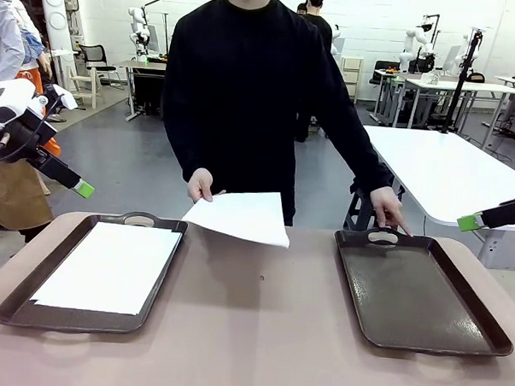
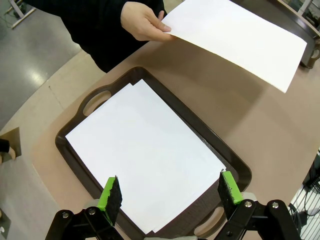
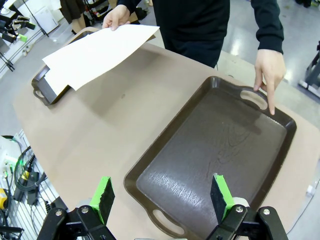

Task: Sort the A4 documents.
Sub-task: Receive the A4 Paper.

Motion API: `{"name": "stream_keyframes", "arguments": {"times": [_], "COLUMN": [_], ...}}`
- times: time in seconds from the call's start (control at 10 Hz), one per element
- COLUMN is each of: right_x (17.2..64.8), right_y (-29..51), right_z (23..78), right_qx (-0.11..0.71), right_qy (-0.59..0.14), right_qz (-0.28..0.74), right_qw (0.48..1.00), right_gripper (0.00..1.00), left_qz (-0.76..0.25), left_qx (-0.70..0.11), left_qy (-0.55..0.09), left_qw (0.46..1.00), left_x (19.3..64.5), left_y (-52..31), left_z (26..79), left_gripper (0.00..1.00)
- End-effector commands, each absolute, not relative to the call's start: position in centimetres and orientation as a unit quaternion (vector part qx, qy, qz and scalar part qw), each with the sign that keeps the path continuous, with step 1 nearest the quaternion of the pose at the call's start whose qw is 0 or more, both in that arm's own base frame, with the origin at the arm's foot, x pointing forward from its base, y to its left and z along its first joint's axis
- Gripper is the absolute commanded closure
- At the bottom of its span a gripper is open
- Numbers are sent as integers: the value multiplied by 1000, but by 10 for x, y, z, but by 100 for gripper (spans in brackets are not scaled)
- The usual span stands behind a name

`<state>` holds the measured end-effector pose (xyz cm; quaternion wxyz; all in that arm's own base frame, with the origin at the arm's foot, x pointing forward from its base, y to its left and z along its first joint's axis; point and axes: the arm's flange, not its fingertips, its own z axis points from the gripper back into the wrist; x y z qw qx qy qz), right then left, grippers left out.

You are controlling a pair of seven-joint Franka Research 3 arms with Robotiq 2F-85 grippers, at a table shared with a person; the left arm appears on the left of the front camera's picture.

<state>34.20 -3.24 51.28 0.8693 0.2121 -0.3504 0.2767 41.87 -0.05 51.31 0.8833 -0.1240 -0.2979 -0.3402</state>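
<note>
White A4 documents (image 1: pixel 109 268) (image 2: pixel 145 152) lie stacked in the left dark brown tray (image 1: pixel 17 306) (image 2: pixel 75 127). A person's hand (image 1: pixel 200 185) (image 2: pixel 142 21) holds another white sheet (image 1: pixel 241 216) (image 2: pixel 235 35) (image 3: pixel 95 52) in the air over the table's middle. The other hand (image 1: pixel 388 207) (image 3: pixel 270 72) points a finger at the handle end of the right tray (image 1: pixel 415 294) (image 3: pixel 215 155), which holds nothing. My left gripper (image 2: pixel 170 192) hangs open above the left tray's near end; its green fingertip (image 1: pixel 84 188) shows at far left. My right gripper (image 3: pixel 160 195) hangs open above the right tray; one fingertip (image 1: pixel 470 222) shows at far right.
The brown tabletop (image 1: pixel 260 330) lies bare between the two trays. A white table (image 1: pixel 447 167) stands behind at the right. The person stands at the far edge.
</note>
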Motion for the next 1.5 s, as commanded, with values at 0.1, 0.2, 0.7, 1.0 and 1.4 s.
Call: {"name": "stream_keyframes", "arguments": {"times": [0.1, 0.2, 0.7, 1.0, 1.4], "right_x": [344, 344, 344, 344, 361], "right_y": [-31, -31, -31, -26, 7], "right_z": [511, 511, 511, 512, 502], "right_qx": [224, 224, 224, 207, 293], "right_qy": [-351, -351, -351, -347, -294], "right_qz": [279, 279, 279, 273, 256], "right_qw": [865, 865, 865, 873, 873], "right_gripper": [0, 0, 0, 0, 0], "left_qz": [-339, -339, -339, -339, -339], "left_qx": [-121, -121, -121, -121, -121], "left_qy": [-299, -299, -299, -299, -299], "left_qw": [884, 884, 884, 884, 884], "left_x": [418, 418, 418, 418, 418], "left_y": [1, 1, 1, 1, 1], "left_z": [514, 514, 514, 514, 514], "left_gripper": [0, 0, 0, 0, 0]}}
